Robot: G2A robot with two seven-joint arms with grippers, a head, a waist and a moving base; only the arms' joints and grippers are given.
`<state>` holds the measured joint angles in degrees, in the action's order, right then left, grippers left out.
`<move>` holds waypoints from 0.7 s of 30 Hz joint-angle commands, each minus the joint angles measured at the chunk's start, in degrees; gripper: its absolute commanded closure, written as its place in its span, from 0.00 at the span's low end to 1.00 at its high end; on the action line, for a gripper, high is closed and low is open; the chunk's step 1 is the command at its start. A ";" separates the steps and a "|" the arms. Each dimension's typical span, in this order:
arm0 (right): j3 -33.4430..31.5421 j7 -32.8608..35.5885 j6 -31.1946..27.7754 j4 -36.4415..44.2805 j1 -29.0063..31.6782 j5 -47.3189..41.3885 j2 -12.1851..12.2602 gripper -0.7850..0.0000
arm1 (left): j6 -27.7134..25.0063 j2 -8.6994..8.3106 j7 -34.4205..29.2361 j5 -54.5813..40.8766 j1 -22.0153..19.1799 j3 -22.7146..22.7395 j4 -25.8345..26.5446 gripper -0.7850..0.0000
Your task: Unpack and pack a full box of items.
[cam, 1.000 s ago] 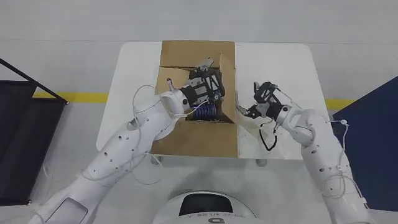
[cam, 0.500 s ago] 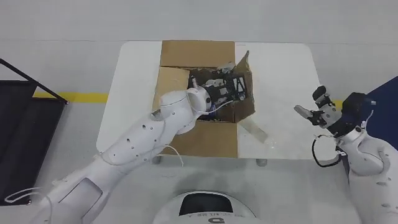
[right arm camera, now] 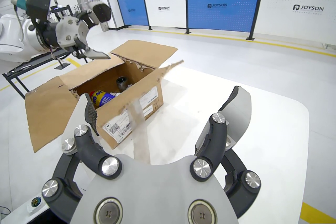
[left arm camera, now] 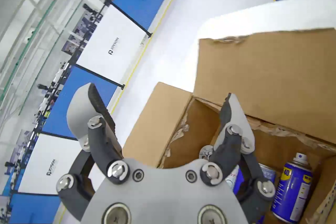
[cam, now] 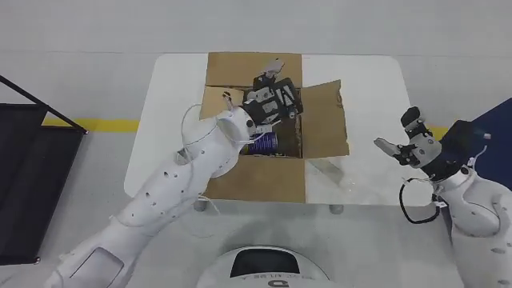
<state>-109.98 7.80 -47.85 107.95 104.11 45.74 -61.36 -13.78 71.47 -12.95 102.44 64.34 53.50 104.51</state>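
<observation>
An open cardboard box (cam: 264, 182) sits mid-table with its flaps folded out; the flap (cam: 324, 120) toward the right arm lies spread open. Inside stand a blue spray can (left arm camera: 292, 183) (right arm camera: 101, 99), a second can (left arm camera: 265, 175) and a dark metal cylinder (right arm camera: 122, 83). My left gripper (cam: 268, 76) (left arm camera: 160, 93) hovers open over the box's far half, holding nothing; it also appears above the box as the left gripper (right arm camera: 103, 34). My right gripper (cam: 398, 130) (right arm camera: 164, 96) is open and empty, at the table's right edge, well away from the box.
The white table (cam: 360, 80) has bare surface right of the box. A loose strip of clear tape (right arm camera: 139, 125) trails from the box's side onto the table. A black frame (cam: 32, 152) stands on the floor to the left.
The right gripper drew back from the box's side to the table edge. The side flap swung outward and lies open. The left gripper rose from inside the box toward its far side.
</observation>
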 commanded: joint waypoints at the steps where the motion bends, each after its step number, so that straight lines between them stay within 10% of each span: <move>1: 1.86 2.61 0.88 1.77 -2.02 0.24 0.13 0.00 | -0.33 -1.55 1.35 -0.57 6.38 8.45 4.68 0.00; 11: 17.37 14.32 8.51 5.68 -14.63 3.96 0.11 0.00 | -3.24 -4.88 11.91 -13.92 26.74 39.30 7.93 0.00; 21: 17.56 14.48 9.05 5.60 -14.76 3.96 0.09 0.00 | -4.33 -5.02 12.92 -16.83 28.91 42.00 6.58 0.00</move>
<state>-92.42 22.27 -38.81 113.54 89.36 49.70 -61.27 -18.10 66.45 -0.04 85.62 93.25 95.50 111.08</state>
